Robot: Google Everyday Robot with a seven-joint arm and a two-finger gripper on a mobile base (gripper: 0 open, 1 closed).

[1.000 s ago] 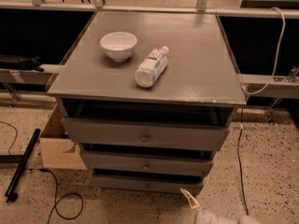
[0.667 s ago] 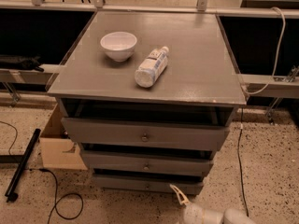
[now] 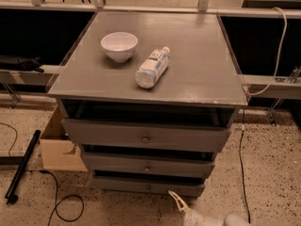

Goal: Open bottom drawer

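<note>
**Cropped, shadowed, unreadable**

Cropping the arm at the lower edge, leaving only the pincer (image 3: 178, 202) low in view, just in front of the bottom drawer (image 3: 122, 185), right of its knob (image 3: 148, 189). Shadowing the drawer gaps under the table (image 3: 202, 69). Tucking the cardboard box (image 3: 59, 152) partly behind the drawers. Keeping the label on the bottle (image 3: 152, 68) too small to read.

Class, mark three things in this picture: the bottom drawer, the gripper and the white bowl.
bottom drawer (image 3: 127, 185): camera view, on its grey front panel, left of the knob.
gripper (image 3: 174, 197): camera view, on its pale tip, low in front of the drawers.
white bowl (image 3: 119, 42): camera view, on its inside.
</note>
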